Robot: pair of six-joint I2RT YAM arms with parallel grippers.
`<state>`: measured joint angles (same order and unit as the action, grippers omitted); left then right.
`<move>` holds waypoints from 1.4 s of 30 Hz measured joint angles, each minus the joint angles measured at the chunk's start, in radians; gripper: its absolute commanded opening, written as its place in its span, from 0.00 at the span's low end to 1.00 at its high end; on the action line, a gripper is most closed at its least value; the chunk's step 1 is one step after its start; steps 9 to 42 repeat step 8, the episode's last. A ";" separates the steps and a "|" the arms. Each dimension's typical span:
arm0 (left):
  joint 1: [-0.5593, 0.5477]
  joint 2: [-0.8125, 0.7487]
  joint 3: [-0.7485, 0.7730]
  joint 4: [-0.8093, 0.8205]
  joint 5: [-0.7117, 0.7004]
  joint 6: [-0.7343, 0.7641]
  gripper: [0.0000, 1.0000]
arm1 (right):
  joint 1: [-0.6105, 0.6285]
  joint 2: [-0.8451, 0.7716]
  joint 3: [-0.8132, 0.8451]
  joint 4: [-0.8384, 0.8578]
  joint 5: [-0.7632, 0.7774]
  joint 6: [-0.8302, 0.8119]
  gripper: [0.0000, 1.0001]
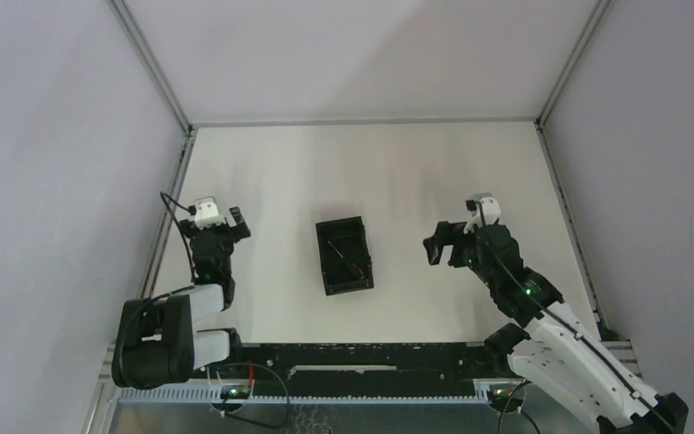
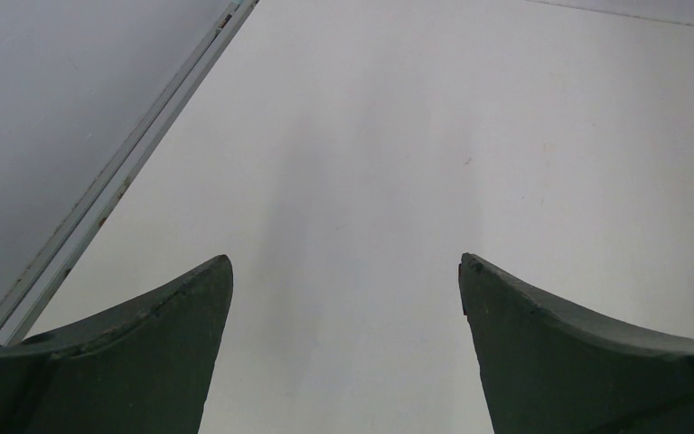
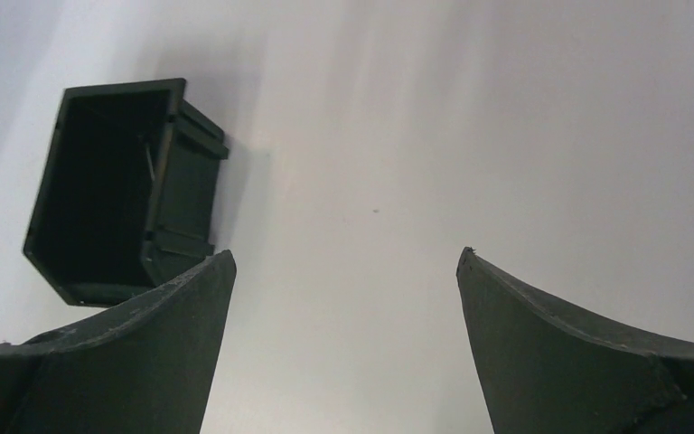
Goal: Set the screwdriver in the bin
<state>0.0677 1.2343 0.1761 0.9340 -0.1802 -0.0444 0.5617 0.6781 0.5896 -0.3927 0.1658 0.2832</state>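
Standing here, I see the bin sitting near the middle of the pale table, its long sides running roughly from 12 to 6 o'clock with a slight slant. The screwdriver lies inside it, flat on the floor of the bin. It runs on the diagonal from about the 11 o'clock corner toward the 5 o'clock corner, where a small yellowish spot shows, though it is too small to say which end that is. Off at the bin's 3 o'clock, well apart from it, the right arm holds its jaws spread wide with nothing between them. In the right wrist view the two dark fingers frame bare table, and the bin sits at about 10 o'clock, just beyond the left fingertip. A thin pale line shows against the inner wall of the bin there, but I cannot tell for sure what it is. Over at the bin's 9 o'clock, also well apart, the left arm points toward 12 o'clock with its jaws likewise released and gripping nothing. Its fingers stand far apart over plain table, and a metal frame rail runs along the table's edge at 10 o'clock in that view. Neither arm touches the bin.
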 measured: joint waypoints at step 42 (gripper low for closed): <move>0.000 0.000 0.000 0.000 0.000 0.000 1.00 | -0.052 -0.038 -0.135 0.030 -0.008 0.048 1.00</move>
